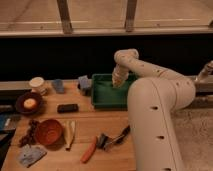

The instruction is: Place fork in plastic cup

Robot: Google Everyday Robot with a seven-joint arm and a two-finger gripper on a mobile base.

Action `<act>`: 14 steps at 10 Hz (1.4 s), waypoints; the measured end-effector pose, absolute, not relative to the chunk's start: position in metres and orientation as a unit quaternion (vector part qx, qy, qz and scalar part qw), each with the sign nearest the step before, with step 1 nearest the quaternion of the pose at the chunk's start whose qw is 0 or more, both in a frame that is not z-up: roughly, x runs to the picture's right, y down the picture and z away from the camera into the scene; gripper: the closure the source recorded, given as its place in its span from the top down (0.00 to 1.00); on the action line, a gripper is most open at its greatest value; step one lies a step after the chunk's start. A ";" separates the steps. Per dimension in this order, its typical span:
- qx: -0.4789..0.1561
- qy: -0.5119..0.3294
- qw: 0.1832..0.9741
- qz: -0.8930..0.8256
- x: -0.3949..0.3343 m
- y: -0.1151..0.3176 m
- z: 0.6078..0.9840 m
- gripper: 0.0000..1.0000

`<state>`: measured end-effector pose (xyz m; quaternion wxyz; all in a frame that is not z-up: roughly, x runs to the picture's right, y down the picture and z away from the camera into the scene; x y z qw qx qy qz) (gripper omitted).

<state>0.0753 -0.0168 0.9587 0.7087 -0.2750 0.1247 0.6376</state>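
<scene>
The tool point(118, 81) has its fingers together and hangs above the rear right part of the green tray point(102, 97). Whether it grips anything cannot be told. The fork cannot be made out. The tray stands on the desk point(85, 122). A blue cup point(58, 86) and a white cup point(36, 84) stand to its left.

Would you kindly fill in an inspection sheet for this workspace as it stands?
Surface: wooden table, crowded.
Job's things: fork not made out; pale cup and blue cup at the back left.
Clutter: green tray, dark plate, orange bowl, black-handled tool, orange carrot, blue cloth.
Hand: hand shut, low over the green tray's back right part.
Cables: nothing seen.
Surroundings: dark wall behind, window above.
</scene>
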 end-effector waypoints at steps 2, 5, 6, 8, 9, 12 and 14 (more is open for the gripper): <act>-0.296 0.112 0.707 0.633 0.061 -0.011 0.971 0.02; -0.317 0.102 0.705 0.627 0.050 -0.004 0.978 0.28; -0.325 0.098 0.703 0.625 0.046 -0.001 0.981 0.39; -0.338 0.089 0.702 0.621 0.036 0.002 0.986 0.51; -0.341 0.086 0.702 0.619 0.033 0.002 0.988 0.55; -0.344 0.078 0.705 0.615 0.026 0.000 0.990 0.76; -0.325 0.085 0.713 0.616 0.025 -0.004 0.984 0.63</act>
